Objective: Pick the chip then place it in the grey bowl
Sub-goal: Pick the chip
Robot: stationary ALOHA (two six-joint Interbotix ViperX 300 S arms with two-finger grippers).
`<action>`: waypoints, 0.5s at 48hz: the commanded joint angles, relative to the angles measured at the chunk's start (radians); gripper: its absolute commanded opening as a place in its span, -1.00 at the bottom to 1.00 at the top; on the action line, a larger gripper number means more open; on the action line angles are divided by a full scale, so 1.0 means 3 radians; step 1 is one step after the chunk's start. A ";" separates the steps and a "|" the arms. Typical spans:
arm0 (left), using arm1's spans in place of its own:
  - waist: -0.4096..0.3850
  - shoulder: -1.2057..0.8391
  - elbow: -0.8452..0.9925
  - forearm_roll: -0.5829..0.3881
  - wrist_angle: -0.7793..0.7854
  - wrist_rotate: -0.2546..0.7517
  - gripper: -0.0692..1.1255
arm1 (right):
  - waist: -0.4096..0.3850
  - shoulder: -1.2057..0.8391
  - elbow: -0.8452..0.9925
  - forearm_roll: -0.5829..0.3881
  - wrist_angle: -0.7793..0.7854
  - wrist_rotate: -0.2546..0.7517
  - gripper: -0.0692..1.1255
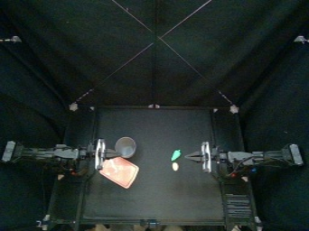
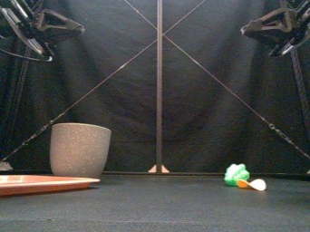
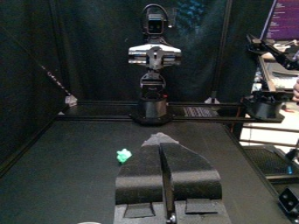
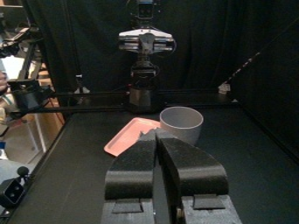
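Note:
A small pale orange and white piece, the chip (image 1: pixel 176 166) (image 2: pixel 253 184), lies on the table right of centre, touching or almost touching a green toy (image 1: pixel 175 154) (image 2: pixel 237 172) (image 3: pixel 122 156). The tall grey speckled cup (image 1: pixel 126 144) (image 2: pixel 80 149) (image 4: pixel 181 125) stands upright left of centre. My left gripper (image 1: pixel 99 155) (image 3: pixel 160 140) hovers shut and empty at the left edge, raised above the table. My right gripper (image 1: pixel 201 156) (image 4: pixel 158 136) hovers shut and empty at the right, just right of the green toy and chip.
A flat pink tray (image 1: pixel 119 171) (image 2: pixel 36 184) (image 4: pixel 128 136) lies in front of the grey cup, toward the front left. The two arms face each other across the table.

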 commanded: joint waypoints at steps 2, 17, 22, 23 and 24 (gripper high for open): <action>0.0082 0.0031 -0.0046 -0.0010 -0.0010 -0.0005 -0.92 | -0.0005 0.0220 -0.0031 0.0235 -0.0026 0.0123 -0.83; 0.0087 0.0046 0.0031 -0.0036 -0.0010 -0.0005 -0.91 | 0.0041 0.1176 0.0082 0.1892 -0.0005 0.1217 -0.70; 0.0102 0.0051 0.0056 -0.0036 -0.0010 0.0000 -0.91 | 0.0164 0.1335 0.0179 0.2015 0.0000 0.1590 -0.44; 0.0107 0.0051 0.0056 -0.0036 -0.0010 0.0005 -0.91 | 0.0184 0.1355 0.0205 0.2025 0.0000 0.1667 -0.36; 0.0112 0.0051 0.0061 -0.0036 -0.0010 0.0005 -0.91 | 0.0225 0.1381 0.0225 0.2035 0.0005 0.1774 -0.24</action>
